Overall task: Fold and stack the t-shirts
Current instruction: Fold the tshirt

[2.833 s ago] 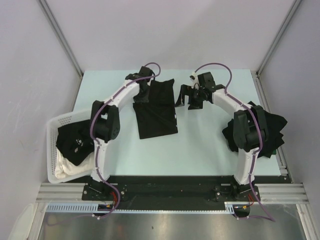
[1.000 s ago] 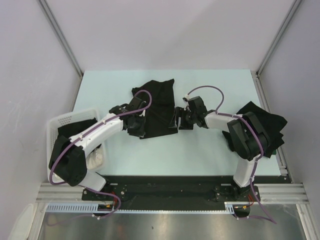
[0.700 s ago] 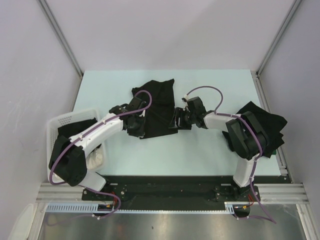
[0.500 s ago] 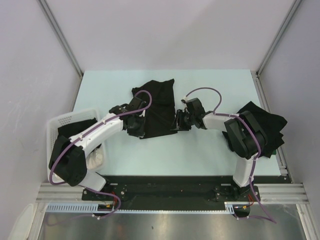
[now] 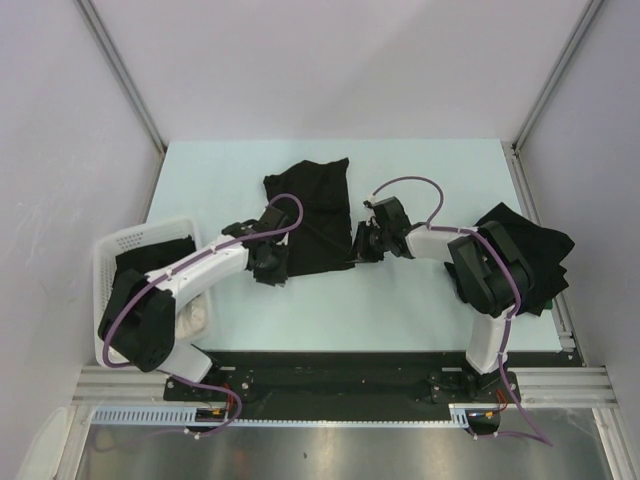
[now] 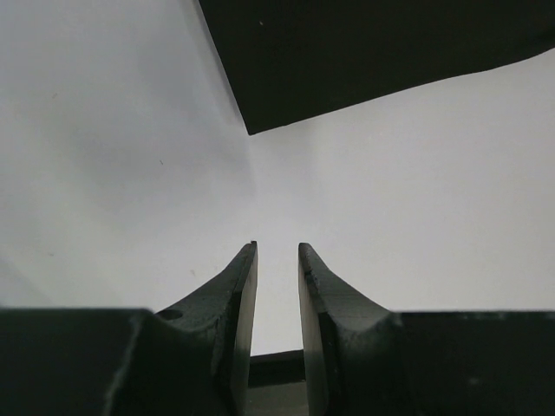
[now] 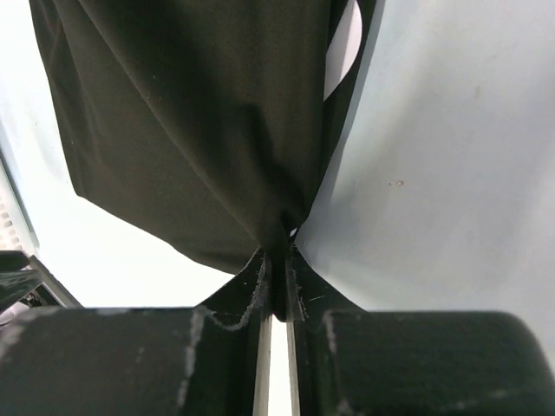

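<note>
Far left, the basket (image 5: 103,262) played no part in this step. The left gripper (image 6: 277,251) had backed off toward the near edge over the last second. Its fingers (image 6: 240,282) stood a narrow gap apart with nothing between them, only bare table (image 5: 420,300) under them. The near left corner of the t-shirt (image 5: 312,215) lay just ahead of it, not touching. The t-shirt sat mid-table between the two arms, about as long as it was a few seconds back, so I'd judge no new fold was in yet. The main change was on the right. The right gripper (image 7: 277,256) went from wide apart to pinched tight on the t-shirt's near right edge, and the wrist view showed fabric bunched into the closed jaws. I read that as one side gripped and the left corner not yet taken, so the next fold wasn't ready to lift. Lifting one-handed could drag the cloth askew. Far right, the pile of t-shirts (image 5: 535,250) sat at the table edge, well apart from the one being worked.
</note>
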`<state>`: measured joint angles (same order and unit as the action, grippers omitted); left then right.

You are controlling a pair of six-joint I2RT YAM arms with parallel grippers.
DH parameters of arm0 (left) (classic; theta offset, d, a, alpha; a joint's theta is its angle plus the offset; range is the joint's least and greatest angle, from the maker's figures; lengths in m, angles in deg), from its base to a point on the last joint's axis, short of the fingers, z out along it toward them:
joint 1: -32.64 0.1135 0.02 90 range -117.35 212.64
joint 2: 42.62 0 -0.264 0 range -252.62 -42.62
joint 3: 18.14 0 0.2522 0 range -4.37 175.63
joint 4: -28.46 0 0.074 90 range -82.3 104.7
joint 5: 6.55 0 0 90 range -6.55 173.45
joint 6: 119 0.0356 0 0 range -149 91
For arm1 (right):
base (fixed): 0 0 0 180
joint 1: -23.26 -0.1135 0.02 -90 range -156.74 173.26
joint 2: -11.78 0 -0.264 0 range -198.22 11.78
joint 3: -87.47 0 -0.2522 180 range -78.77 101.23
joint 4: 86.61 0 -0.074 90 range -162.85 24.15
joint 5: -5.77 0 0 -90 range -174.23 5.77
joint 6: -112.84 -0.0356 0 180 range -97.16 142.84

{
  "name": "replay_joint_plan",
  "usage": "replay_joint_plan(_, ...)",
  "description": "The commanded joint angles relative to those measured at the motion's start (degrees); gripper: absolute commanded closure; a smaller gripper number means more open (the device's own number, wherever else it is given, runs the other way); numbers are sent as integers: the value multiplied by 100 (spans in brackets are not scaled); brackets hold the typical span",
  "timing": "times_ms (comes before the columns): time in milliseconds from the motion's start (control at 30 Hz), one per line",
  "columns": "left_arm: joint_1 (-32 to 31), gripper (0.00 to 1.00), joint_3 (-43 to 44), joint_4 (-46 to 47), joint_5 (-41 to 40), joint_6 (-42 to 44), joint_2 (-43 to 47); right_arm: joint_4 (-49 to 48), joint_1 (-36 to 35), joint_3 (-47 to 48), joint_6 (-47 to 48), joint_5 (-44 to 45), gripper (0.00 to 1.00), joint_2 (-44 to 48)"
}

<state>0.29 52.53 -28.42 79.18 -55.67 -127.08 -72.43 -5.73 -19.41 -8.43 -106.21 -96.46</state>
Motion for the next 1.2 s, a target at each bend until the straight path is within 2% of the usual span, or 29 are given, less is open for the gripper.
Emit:
replay_joint_plan(0, -7, 70, -118, 496, 32, -162, -149, 238, 78, -38, 156, -87, 90, 32)
replay_joint_plan(500, 2, 68, 620, 866, -249, 128, -1370, 467, 219, -38, 332, -325, 92, 84)
replay_joint_plan(800, 2, 67, 901, 752, -425, 128, -1687, 555, 315, -38, 446, -456, 91, 41)
replay_joint_plan(1167, 10, 53, 1174, 312, -636, 101, -1722, 450, 491, -38, 455, -632, 91, -74)
